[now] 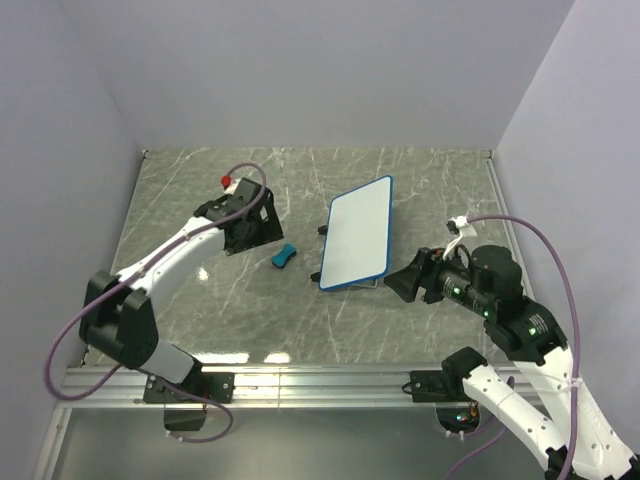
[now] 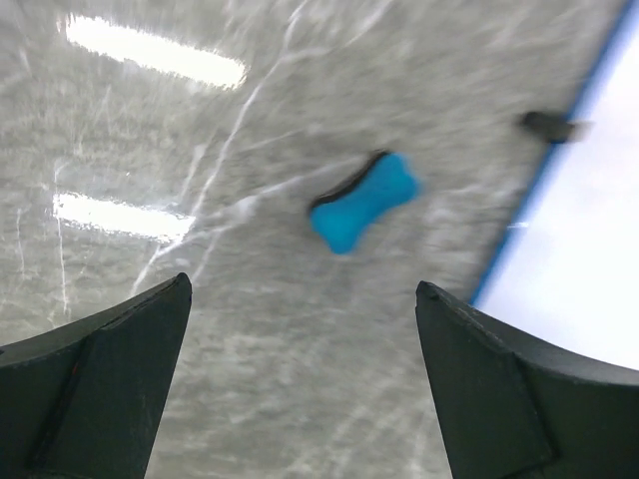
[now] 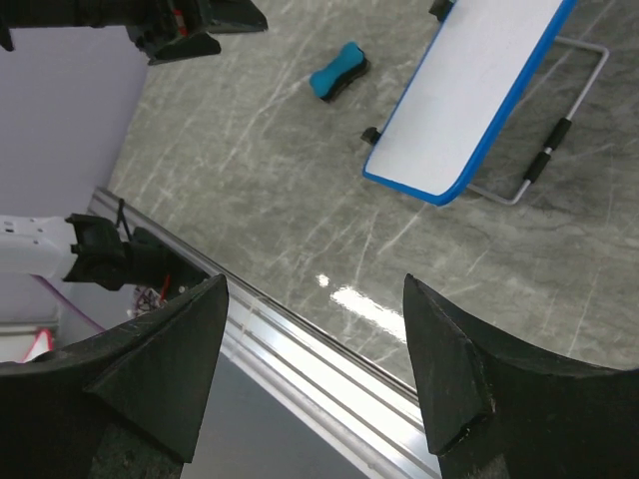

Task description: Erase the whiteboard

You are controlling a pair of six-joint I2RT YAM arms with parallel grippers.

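Observation:
The whiteboard [image 1: 358, 232] has a thin blue frame and stands tilted on a wire stand in the middle of the table; its face shows white with no marks. A small blue eraser block [image 1: 284, 257] lies on the table just left of it. My left gripper [image 1: 260, 238] is open and empty, just left of the eraser and apart from it. In the left wrist view the eraser [image 2: 361, 203] lies ahead of the open gripper [image 2: 305, 289], with the whiteboard's edge [image 2: 589, 239] at right. My right gripper [image 1: 405, 283] is open and empty, off the board's near right corner. The right wrist view shows the gripper [image 3: 316, 281], board [image 3: 469, 90] and eraser [image 3: 337, 72].
A small red object [image 1: 227, 182] sits behind the left wrist. The board's wire stand [image 3: 559, 130] sticks out at its right side. A metal rail [image 1: 300, 375] runs along the table's near edge. Pale lavender walls close in the back and sides.

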